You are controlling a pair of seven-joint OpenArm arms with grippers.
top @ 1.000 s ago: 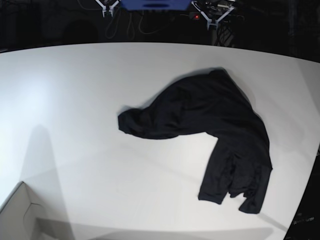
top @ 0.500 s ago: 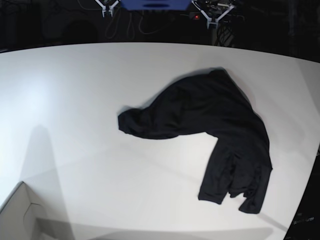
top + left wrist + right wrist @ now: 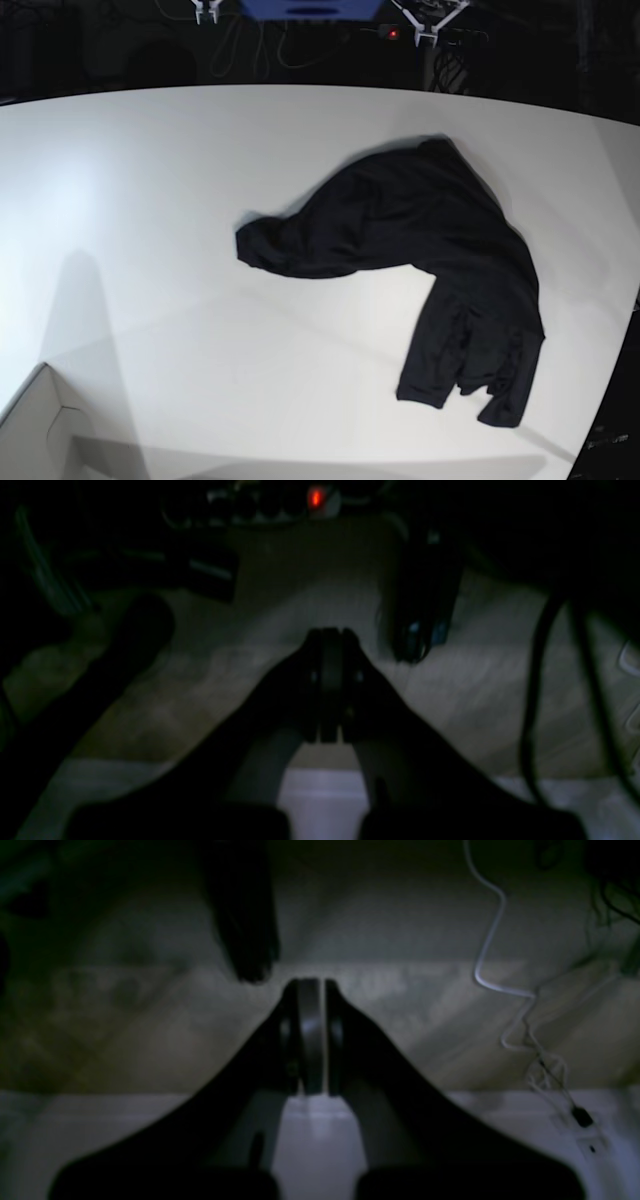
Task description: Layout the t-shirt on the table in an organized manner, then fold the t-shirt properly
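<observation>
The black t-shirt lies crumpled on the white table, right of centre. One bunched end points left and a long part trails toward the near right edge. Both grippers are far from it, beyond the table's far edge. My left gripper is at the top right of the base view. My right gripper is at the top left. In the left wrist view the left gripper is shut on nothing. The right gripper in its wrist view is shut as well, and empty. Neither wrist view shows the shirt.
A pale cardboard box corner pokes in at the near left. Behind the table, over a dim floor, are a power strip with a red light, a blue block and a white cable.
Both grippers have drawn slightly back toward the top edge of the base view. The t-shirt has not moved.
</observation>
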